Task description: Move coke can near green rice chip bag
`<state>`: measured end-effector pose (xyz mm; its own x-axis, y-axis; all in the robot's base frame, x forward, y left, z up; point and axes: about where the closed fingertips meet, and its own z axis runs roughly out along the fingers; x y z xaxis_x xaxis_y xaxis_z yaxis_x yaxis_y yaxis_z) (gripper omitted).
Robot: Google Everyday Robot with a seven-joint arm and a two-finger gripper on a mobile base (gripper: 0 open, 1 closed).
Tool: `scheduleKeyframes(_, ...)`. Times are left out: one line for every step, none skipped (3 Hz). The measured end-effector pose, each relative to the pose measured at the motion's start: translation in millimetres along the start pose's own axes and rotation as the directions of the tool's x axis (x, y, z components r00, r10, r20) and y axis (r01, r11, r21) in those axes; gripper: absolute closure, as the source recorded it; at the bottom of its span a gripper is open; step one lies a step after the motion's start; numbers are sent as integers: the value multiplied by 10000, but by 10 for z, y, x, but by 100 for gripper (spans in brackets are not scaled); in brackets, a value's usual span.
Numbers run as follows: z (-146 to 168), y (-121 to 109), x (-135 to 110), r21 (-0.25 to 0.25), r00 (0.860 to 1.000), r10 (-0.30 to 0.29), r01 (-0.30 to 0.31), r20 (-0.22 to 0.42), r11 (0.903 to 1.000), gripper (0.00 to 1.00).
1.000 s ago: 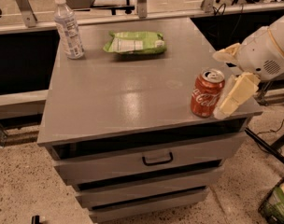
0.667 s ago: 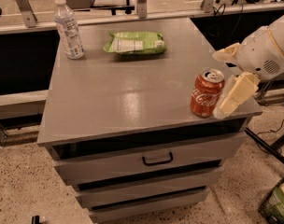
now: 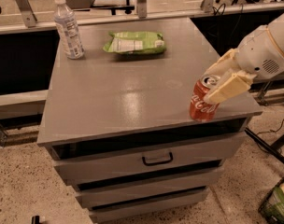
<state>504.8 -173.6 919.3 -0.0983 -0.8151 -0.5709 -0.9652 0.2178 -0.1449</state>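
Observation:
The coke can (image 3: pixel 201 107), red with white script and a silver top, stands on the grey cabinet top (image 3: pixel 132 92) at its front right corner. My gripper (image 3: pixel 209 86) reaches in from the right at the height of the can's top. It is open, with one cream finger (image 3: pixel 226 87) across the can's near side and the other behind it, so the can's top sits between them. The green rice chip bag (image 3: pixel 134 42) lies flat at the back middle of the cabinet top, far from the can.
A clear plastic water bottle (image 3: pixel 68 28) stands at the back left corner. The cabinet has drawers below, one with a black handle (image 3: pixel 157 159). Cables and a basket (image 3: pixel 277 202) lie on the floor to the right. A rail runs behind.
My gripper has moved left onto the can, so that its fingers now straddle the can's top. The can has shifted slightly toward the front; the bag and bottle stay where they were.

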Motion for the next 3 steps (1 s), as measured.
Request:
scheduleKeyframes(5, 5, -15, -6, 10000, -28, 28, 1, 10000, 73)
scheduleKeyframes(10, 10, -31, -12, 10000, -57, 57, 1, 10000, 96)
scheduleKeyframes(13, 13, -39, -16, 10000, -71, 71, 1, 10000, 100)
